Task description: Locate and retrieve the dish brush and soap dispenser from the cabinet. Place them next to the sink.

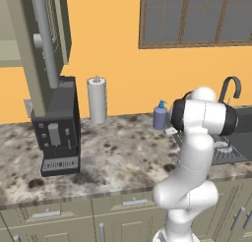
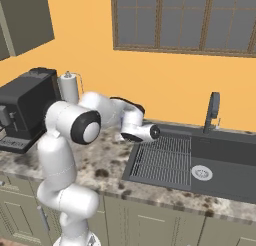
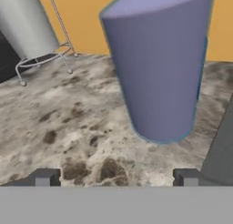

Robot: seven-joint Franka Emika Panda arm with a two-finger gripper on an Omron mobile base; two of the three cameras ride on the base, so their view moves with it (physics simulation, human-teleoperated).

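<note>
Gripper (image 3: 116, 177): two dark finger tips set well apart, nothing between them; low over the speckled countertop, aimed at the base of the soap dispenser.
Finger tips (image 3: 44, 176): one on either side at the bottom of the hand view, both clear of the bottle.
Soap dispenser (image 3: 157, 63): lavender-purple bottle, upright on the countertop, just ahead of the open tips and not touching them. In the left base view it (image 1: 160, 116) stands against the orange wall, blue pump on top, just left of the arm's dark joint and close to the sink's drainboard.
Arm (image 2: 80, 125): white with dark joints, bent forward and low across the counter; the hand end lies at the far left corner of the drainboard in the right base view.
Countertop (image 1: 123, 157): brown-speckled stone.
Sink (image 2: 225, 165): dark grey basin with drainboard (image 2: 162, 160) on its left side and a dark arched faucet (image 2: 212, 110) behind.
Paper-towel roll (image 1: 97, 99): white, upright on a wire stand, left of the dispenser and well apart from it.
Coffee machine (image 1: 58, 128): black, at the counter's left end.
Cabinet (image 1: 37, 44): grey-beige upper unit above the coffee machine, long grey bar handle on its front.
Window (image 2: 185, 20): brown-framed, on the wall above the sink.
</note>
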